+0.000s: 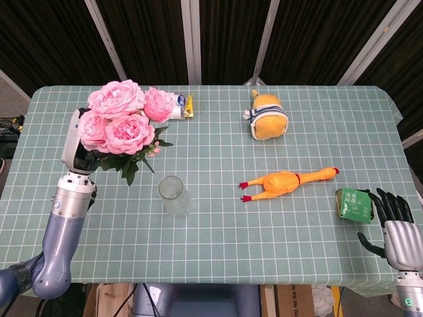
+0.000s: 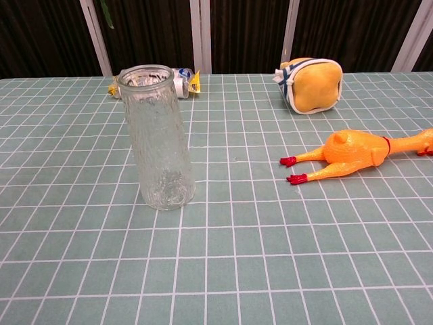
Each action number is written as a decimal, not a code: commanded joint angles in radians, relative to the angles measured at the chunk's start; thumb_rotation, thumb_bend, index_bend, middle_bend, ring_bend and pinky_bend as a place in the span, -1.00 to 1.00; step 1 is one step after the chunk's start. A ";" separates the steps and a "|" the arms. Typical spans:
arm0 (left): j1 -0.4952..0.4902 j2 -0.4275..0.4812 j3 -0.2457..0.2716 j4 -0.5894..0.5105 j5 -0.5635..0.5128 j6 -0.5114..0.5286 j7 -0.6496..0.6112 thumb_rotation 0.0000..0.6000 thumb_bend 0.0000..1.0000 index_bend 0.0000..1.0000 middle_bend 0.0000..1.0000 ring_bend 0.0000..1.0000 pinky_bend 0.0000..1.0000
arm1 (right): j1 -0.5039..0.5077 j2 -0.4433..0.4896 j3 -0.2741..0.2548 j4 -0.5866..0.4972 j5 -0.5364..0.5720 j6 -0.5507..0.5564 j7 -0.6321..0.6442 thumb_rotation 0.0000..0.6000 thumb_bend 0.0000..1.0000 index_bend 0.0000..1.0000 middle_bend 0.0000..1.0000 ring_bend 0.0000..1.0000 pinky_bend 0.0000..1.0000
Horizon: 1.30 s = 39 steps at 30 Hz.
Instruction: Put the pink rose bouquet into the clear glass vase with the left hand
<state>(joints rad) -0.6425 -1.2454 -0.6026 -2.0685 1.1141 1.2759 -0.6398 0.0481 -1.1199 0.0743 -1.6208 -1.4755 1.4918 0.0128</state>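
Note:
My left hand (image 1: 76,142) grips the pink rose bouquet (image 1: 123,119) and holds it raised above the table's left side, blooms up toward the head camera, green leaves hanging under them. The clear glass vase (image 1: 174,195) stands upright and empty to the right of the bouquet and nearer the front edge; in the chest view the vase (image 2: 157,139) is at centre left, and only a leaf tip (image 2: 107,13) shows at the top edge. My right hand (image 1: 394,226) rests open at the front right corner, holding nothing.
A rubber chicken (image 1: 285,181) lies right of the vase. A yellow plush toy (image 1: 268,117) sits at the back, a white snack packet (image 1: 173,105) behind the bouquet. A green packet (image 1: 353,203) lies just left of my right hand.

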 commanded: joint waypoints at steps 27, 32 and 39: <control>-0.057 -0.171 0.111 0.132 0.026 -0.073 0.006 1.00 0.20 -0.06 0.09 -0.18 0.12 | -0.004 0.009 0.006 0.006 0.007 0.005 0.032 1.00 -0.46 -0.74 -0.86 -0.94 -1.00; -0.053 -0.189 0.141 0.148 0.050 -0.097 -0.020 1.00 0.19 -0.06 0.09 -0.18 0.12 | -0.004 0.010 0.006 0.006 0.007 0.005 0.035 1.00 -0.46 -0.74 -0.86 -0.94 -1.00; -0.036 -0.208 0.176 0.187 0.071 -0.102 -0.033 1.00 0.19 -0.06 0.08 -0.18 0.12 | -0.005 0.013 0.008 0.008 0.010 0.004 0.048 1.00 -0.46 -0.74 -0.86 -0.94 -1.00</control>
<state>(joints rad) -0.6819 -1.4516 -0.4297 -1.8850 1.1847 1.1756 -0.6686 0.0429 -1.1068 0.0820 -1.6136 -1.4654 1.4962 0.0607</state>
